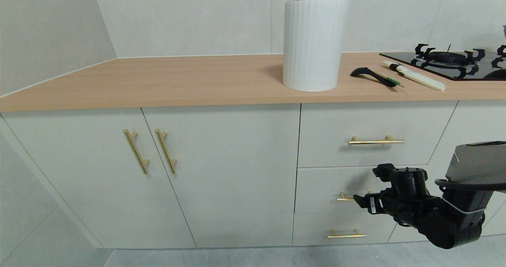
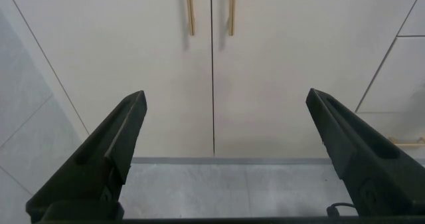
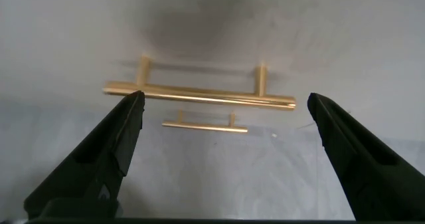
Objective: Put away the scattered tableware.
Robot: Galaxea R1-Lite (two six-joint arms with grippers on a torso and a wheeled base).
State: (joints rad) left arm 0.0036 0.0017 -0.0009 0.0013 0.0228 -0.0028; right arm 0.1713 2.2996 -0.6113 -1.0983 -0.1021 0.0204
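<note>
On the wooden counter (image 1: 178,81) lie a black spoon (image 1: 369,74) and a white knife (image 1: 415,76), just right of a tall white ribbed container (image 1: 313,45). A thin green-tipped stick (image 1: 392,80) rests beside the spoon. My right gripper (image 1: 361,201) is low at the right, in front of the middle drawer, close to its brass handle (image 1: 343,198). In the right wrist view that gripper (image 3: 224,101) is open, with the brass handle (image 3: 199,96) straight ahead between the fingers. My left gripper (image 2: 226,111) is open, with nothing between its fingers, and faces the cabinet doors (image 2: 212,71).
A black gas hob (image 1: 450,63) is set in the counter at the far right. Below are two cabinet doors with brass handles (image 1: 150,151) and three stacked drawers: top handle (image 1: 376,141), bottom handle (image 1: 346,234). Grey floor (image 1: 237,257) runs along the base.
</note>
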